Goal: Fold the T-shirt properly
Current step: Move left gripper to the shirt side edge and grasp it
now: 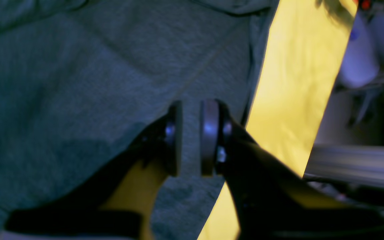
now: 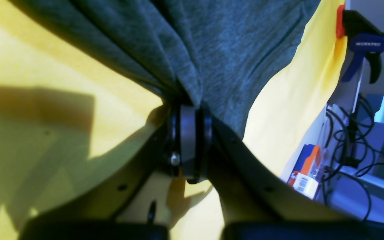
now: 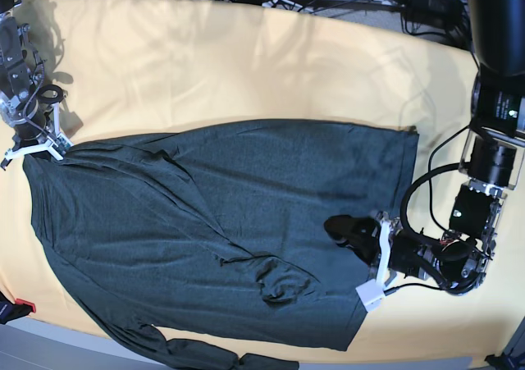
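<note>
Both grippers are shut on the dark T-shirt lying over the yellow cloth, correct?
Only the right gripper is shut on the T-shirt. The left wrist view shows the left gripper with a gap between its jaws, over the shirt on the yellow cloth.

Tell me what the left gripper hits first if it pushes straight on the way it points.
Probably the T-shirt: the left gripper is well above its fabric, jaws parted, though depth is unclear.
</note>
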`<action>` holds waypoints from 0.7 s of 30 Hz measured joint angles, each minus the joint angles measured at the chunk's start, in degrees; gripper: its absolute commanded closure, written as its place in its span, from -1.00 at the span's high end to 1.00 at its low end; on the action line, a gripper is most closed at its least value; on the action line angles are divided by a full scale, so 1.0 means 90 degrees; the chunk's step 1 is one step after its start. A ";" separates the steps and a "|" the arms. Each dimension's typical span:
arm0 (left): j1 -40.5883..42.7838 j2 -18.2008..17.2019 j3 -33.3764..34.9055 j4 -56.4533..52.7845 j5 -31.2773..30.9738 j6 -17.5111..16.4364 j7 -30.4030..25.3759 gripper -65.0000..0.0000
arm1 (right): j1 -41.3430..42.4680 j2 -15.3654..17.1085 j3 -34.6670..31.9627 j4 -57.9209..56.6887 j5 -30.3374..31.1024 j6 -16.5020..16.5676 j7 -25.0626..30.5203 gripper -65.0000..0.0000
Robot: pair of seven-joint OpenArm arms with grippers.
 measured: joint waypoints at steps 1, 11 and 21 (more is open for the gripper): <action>0.0097 -0.0121 0.0063 0.0369 -0.0017 0.0002 -0.0012 -0.48 | -0.0002 0.0000 -0.0002 0.0000 0.0022 0.0000 -0.0010 -1.00; 0.1105 -0.1700 0.0937 0.3456 0.1069 -0.0005 0.0017 -0.21 | 0.0000 0.0000 -0.0002 0.0005 0.0000 -0.0002 -0.0056 -1.00; 0.2222 -0.2603 0.0962 0.4529 0.3004 -0.0012 -0.0590 -0.13 | 0.0002 0.0000 -0.0007 0.0005 0.0024 -0.0270 -0.0294 -1.00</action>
